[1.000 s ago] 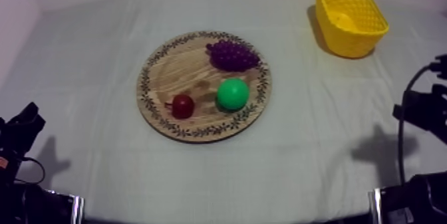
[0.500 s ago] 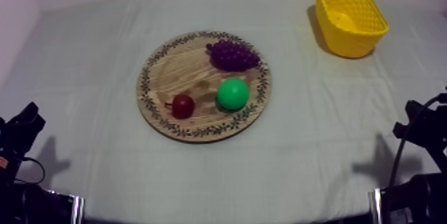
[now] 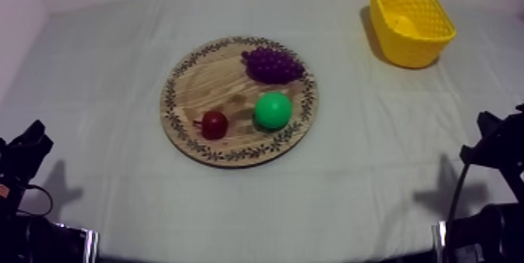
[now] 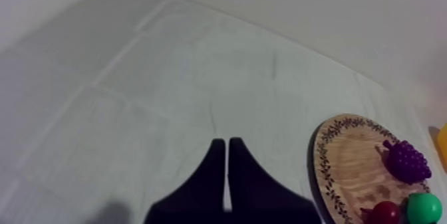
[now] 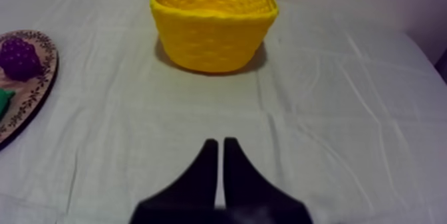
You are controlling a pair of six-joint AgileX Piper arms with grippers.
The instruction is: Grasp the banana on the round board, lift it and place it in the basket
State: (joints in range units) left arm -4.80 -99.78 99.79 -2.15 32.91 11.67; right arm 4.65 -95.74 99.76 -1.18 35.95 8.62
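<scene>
The round wooden board (image 3: 204, 79) lies mid-table and carries a bunch of grapes (image 3: 271, 65), a round green fruit (image 3: 273, 110) and a small red fruit (image 3: 214, 123). No banana lies on the board. At the far right stands the yellow basket (image 3: 407, 49), and a smooth pale yellow shape (image 3: 401, 23) rests inside it. My left gripper (image 4: 223, 141) is shut on nothing, low over bare cloth to the left of the board (image 4: 349, 167). My right gripper (image 5: 219, 141) is also shut and empty, hanging over the cloth well short of the basket (image 5: 213, 37).
Both arms sit low at the near corners, the left arm (image 3: 27, 145) and the right arm (image 3: 499, 145). Bare cloth lies between the board and the basket and along the front. The grapes (image 5: 20, 57) and the board's rim (image 5: 30, 107) show beside the right gripper.
My right arm has turned its gripper a little but otherwise hardly moved. The left arm, fruit, board and basket have not moved.
</scene>
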